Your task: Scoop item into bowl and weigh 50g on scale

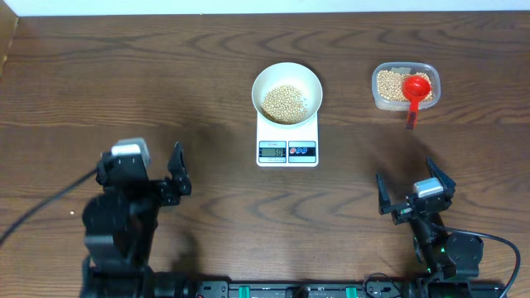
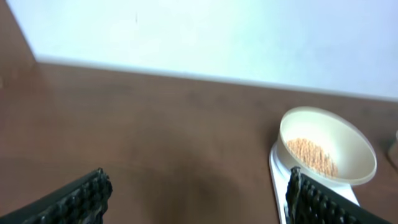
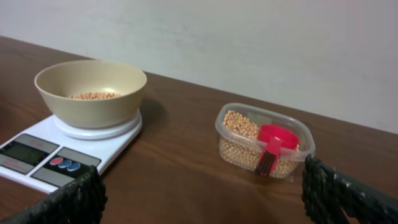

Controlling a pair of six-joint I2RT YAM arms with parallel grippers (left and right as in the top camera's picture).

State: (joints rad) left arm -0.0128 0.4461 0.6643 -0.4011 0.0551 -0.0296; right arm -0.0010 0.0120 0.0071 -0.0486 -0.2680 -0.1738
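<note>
On the brown wooden table [image 1: 166, 83] you see both arms near the front edge. Your left gripper [image 2: 196, 208] is wide open and holds nothing; your right gripper [image 1: 411, 192] also stands wide open and empty. The scale [image 1: 287, 141] is in the middle, and the bowl [image 1: 267, 79] sits on it with beans [image 1: 284, 103] inside. To the right, well apart, a clear tub [image 1: 389, 68] holds more beans and a red scoop [image 1: 416, 87].
</note>
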